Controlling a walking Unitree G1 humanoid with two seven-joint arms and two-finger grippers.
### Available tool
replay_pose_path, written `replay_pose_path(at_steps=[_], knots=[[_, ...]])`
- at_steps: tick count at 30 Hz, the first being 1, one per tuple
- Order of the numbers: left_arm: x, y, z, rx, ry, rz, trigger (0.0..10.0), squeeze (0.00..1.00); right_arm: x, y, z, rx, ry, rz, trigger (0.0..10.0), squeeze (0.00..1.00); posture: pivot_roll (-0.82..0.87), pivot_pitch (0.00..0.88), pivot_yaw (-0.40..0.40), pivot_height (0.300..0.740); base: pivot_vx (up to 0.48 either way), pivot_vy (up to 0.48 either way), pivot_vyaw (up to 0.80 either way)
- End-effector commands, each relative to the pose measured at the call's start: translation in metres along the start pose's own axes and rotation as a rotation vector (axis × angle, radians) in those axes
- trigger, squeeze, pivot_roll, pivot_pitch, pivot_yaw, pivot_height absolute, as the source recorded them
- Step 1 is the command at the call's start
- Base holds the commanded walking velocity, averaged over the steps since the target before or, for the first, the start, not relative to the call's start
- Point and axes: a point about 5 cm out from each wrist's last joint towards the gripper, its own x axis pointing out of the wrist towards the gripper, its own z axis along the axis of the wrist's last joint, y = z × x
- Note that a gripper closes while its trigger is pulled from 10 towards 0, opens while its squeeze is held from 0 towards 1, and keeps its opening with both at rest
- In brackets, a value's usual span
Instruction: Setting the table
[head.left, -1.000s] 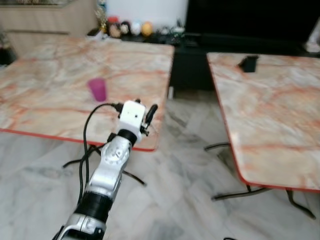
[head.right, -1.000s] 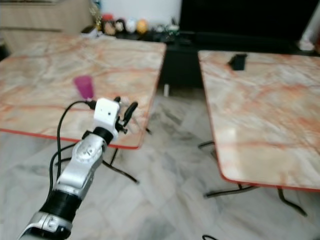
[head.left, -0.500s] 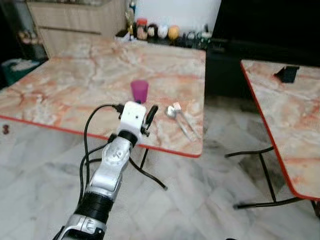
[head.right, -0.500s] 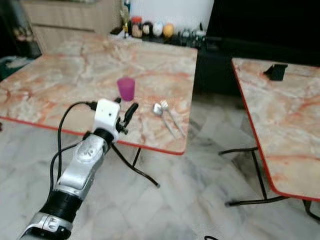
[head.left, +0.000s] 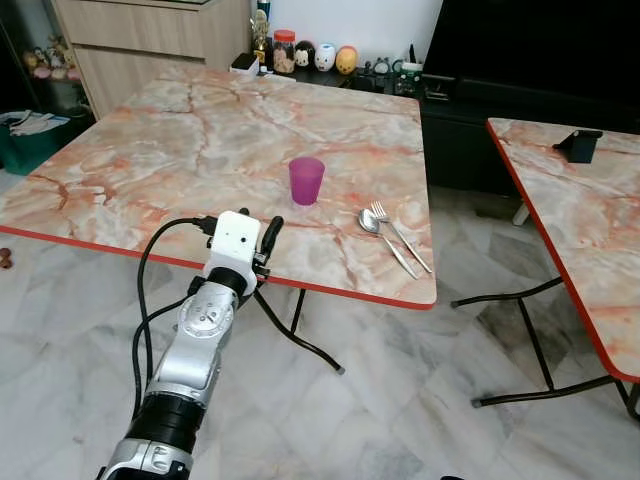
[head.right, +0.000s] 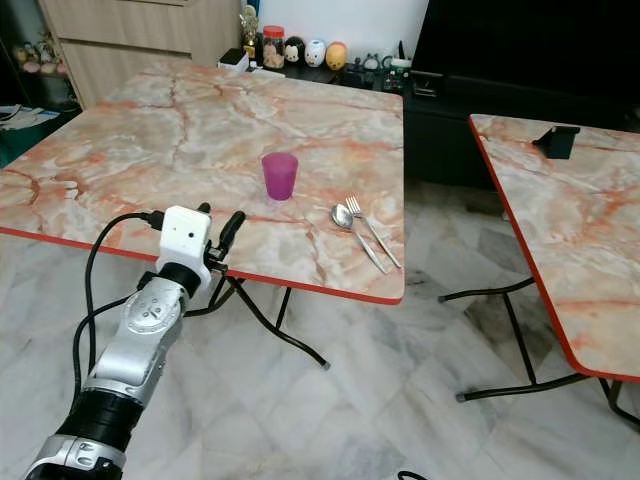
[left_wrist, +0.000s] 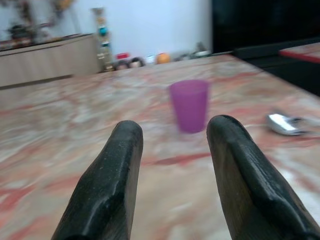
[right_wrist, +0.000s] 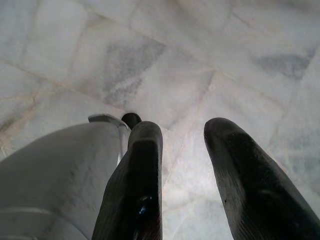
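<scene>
A purple cup (head.left: 306, 180) stands upright near the middle of the marble table (head.left: 140, 170). To its right, a spoon (head.left: 383, 238) and a fork (head.left: 401, 236) lie side by side close to the table's right edge. My left gripper (head.left: 264, 233) is raised at the table's near edge, short of the cup. In the left wrist view this gripper (left_wrist: 172, 136) is open, nothing is held, and the cup (left_wrist: 189, 105) shows beyond the gap. My right gripper (right_wrist: 182, 137) hangs open over the floor tiles.
A second marble table (head.left: 585, 230) stands to the right with a black object (head.left: 578, 146) on it, and a floor gap separates the two tables. A low black TV stand with small figurines (head.left: 322, 56) runs along the back wall. A wooden cabinet (head.left: 150, 35) is at back left.
The camera has swung and the whole picture shifted: the left table now sits centred, and the spoon and fork have come into view. My left arm stays raised at the table's near edge.
</scene>
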Motion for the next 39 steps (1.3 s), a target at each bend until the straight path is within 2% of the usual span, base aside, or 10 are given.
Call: replay_pose_path(at_steps=[1,10,13,16,19,21,22,25,30,39], knots=[[-0.003,0.011,0.001,0.015,-0.019,0.069,10.0,0.0,0.0,-0.004,0.001,0.004,-0.004,-0.014,10.0,0.0,0.11,0.0,-0.06,0.728,0.0,0.0,0.0],[-0.046,0.098,-0.045,0.114,0.177,0.563,10.0,0.0,0.0,-0.004,0.0,0.005,0.0,-0.015,10.0,0.0,0.13,0.0,-0.072,0.728,0.0,0.0,0.0],[-0.09,0.134,-0.081,0.141,0.354,0.799,10.0,0.0,0.0,-0.004,0.0,0.007,0.0,-0.013,10.0,0.0,0.13,0.0,-0.07,0.728,0.0,0.0,0.0],[-0.118,0.138,-0.109,0.231,0.506,0.809,10.0,0.0,0.0,-0.004,0.0,0.008,0.0,-0.013,10.0,0.0,0.14,0.0,-0.074,0.728,0.0,0.0,0.0],[-0.162,0.132,-0.148,0.234,0.752,0.784,10.0,0.0,0.0,-0.004,0.001,0.006,0.001,-0.012,10.0,0.0,0.13,0.0,-0.076,0.728,0.0,0.0,0.0],[-0.185,0.117,-0.171,0.087,0.921,0.727,10.0,0.0,0.0,-0.004,0.001,0.009,0.0,-0.013,10.0,0.0,0.13,0.0,-0.074,0.728,0.0,0.0,0.0],[-0.198,0.096,-0.187,-0.026,1.056,0.593,10.0,0.0,0.0,-0.004,0.001,0.01,0.0,-0.014,10.0,0.0,0.13,0.0,-0.074,0.728,0.0,0.0,0.0],[-0.211,0.057,-0.202,-0.014,1.181,0.279,10.0,0.0,0.0,-0.004,0.002,0.008,-0.002,-0.017,10.0,0.0,0.13,0.0,-0.081,0.728,0.0,0.0,0.0],[-0.207,0.025,-0.206,-0.035,1.197,0.123,10.0,0.0,0.0,-0.005,0.003,0.021,-0.008,-0.03,10.0,0.0,0.12,0.0,-0.08,0.728,0.0,0.0,0.0],[-0.194,0.018,-0.205,-0.051,1.177,0.086,10.0,0.0,0.0,-0.006,0.004,0.045,-0.02,-0.047,10.0,0.0,0.1,0.0,-0.072,0.728,0.0,0.0,0.0]])
